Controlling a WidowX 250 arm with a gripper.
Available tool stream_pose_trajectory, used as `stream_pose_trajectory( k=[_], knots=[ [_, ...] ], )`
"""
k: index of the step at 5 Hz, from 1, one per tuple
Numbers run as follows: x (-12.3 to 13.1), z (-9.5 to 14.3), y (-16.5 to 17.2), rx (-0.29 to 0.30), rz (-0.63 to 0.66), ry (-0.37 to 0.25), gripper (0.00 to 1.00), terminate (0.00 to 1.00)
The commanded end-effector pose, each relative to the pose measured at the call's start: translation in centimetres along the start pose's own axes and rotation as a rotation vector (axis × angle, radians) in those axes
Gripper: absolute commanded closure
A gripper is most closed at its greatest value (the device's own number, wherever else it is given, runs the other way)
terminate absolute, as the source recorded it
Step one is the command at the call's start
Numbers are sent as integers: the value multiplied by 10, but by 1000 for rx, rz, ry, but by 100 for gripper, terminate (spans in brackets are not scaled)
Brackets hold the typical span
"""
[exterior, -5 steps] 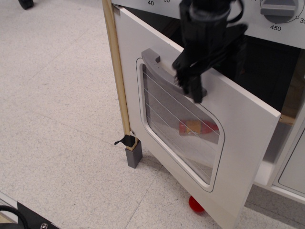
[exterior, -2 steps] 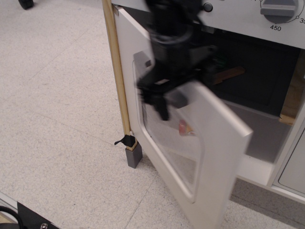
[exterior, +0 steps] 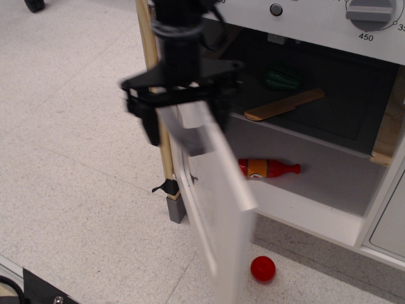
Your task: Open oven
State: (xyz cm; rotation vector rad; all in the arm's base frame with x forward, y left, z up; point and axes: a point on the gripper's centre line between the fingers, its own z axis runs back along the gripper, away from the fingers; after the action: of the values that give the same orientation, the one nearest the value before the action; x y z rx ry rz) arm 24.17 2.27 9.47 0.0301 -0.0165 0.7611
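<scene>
The white toy oven (exterior: 316,22) with its grey dial (exterior: 370,12) stands at the right. Its door (exterior: 218,190) is swung wide open to the left, motion-blurred and seen almost edge-on. The grey inside (exterior: 329,158) is exposed. My black gripper (exterior: 186,120) hangs at the door's upper edge, with its two fingers spread wide on either side of the grey bar handle (exterior: 192,140). One finger (exterior: 150,126) is on the door's outer side, the other on the inner side.
Inside the oven lie a red bottle (exterior: 269,168), a wooden spatula (exterior: 285,104) and a green item (exterior: 281,80). A red ball (exterior: 262,268) lies on the floor below. A wooden post (exterior: 150,57) with a grey foot (exterior: 176,208) is at the hinge side. A plain white cabinet door (exterior: 389,228) is at far right.
The door has swung from partly open to wide open, moving left with my gripper at the handle. The oven's inside and the red bottle are now uncovered.
</scene>
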Motion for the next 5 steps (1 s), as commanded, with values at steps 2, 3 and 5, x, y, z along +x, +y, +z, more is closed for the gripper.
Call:
stream_pose_trajectory(
  k=[2,3,5],
  knots=[
    [63,9,61,46,-100,-203,0,0],
    [73,19,73,23,-133,-233,0,0],
    [68,44,55,-29,-127,-223,0,0]
  ],
)
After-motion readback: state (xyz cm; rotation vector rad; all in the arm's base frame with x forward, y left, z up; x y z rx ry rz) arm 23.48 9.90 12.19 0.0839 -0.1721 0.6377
